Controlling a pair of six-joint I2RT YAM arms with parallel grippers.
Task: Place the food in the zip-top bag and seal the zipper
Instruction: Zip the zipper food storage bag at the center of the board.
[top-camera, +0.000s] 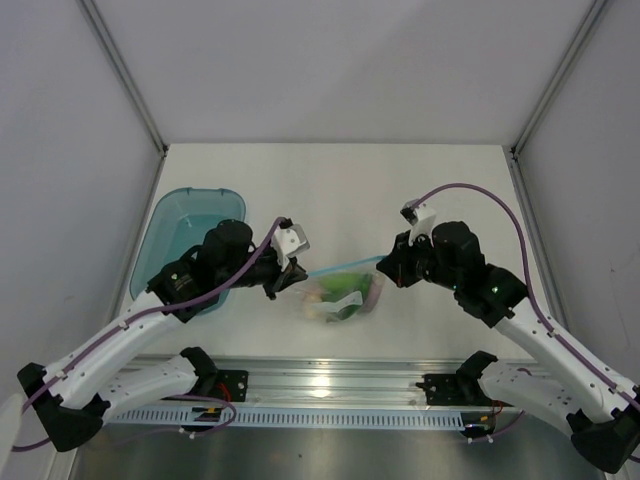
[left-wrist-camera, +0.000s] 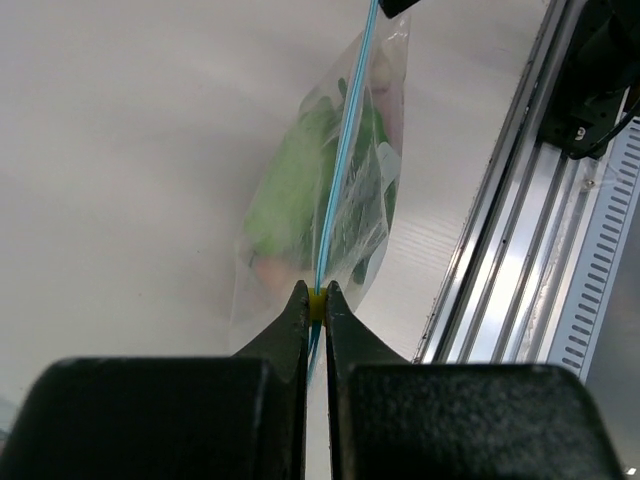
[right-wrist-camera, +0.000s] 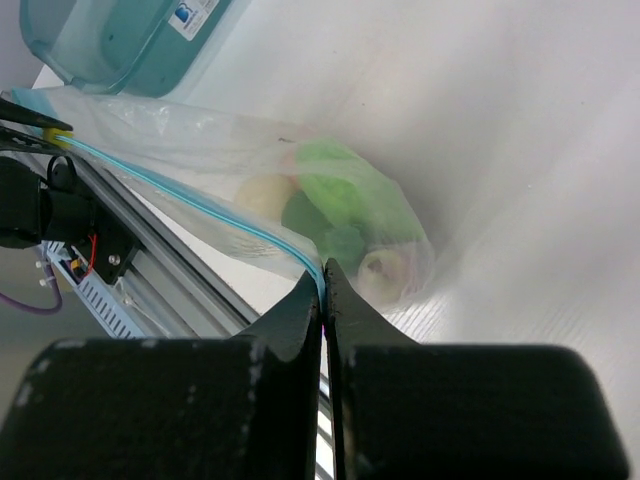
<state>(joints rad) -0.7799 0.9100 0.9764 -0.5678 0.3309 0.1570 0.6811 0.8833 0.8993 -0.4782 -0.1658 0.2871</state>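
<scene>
Loading looked done. All the food (right-wrist-camera: 335, 195) I could see sat inside the zip-top bag (top-camera: 345, 297): mostly green pieces, plus a pale one or two.

What remained was the seal. The zipper (left-wrist-camera: 345, 160) ran taut as one thin teal line between the two arms. The left gripper (left-wrist-camera: 315, 298) had its jaws pinched almost together on one end of the strip (a small yellow bit showed at the tips). The right gripper (right-wrist-camera: 323, 275) had its jaws just as narrow, clamped on the other end. I could not tell whether the tracks were pressed shut along their length, so I judged the closing unfinished.

The bag was mid-table between the arms, near the front rail and right of the blue tray (top-camera: 185, 230). It was clear and crinkly, its belly sagging below the strip with the food bunched low.
</scene>
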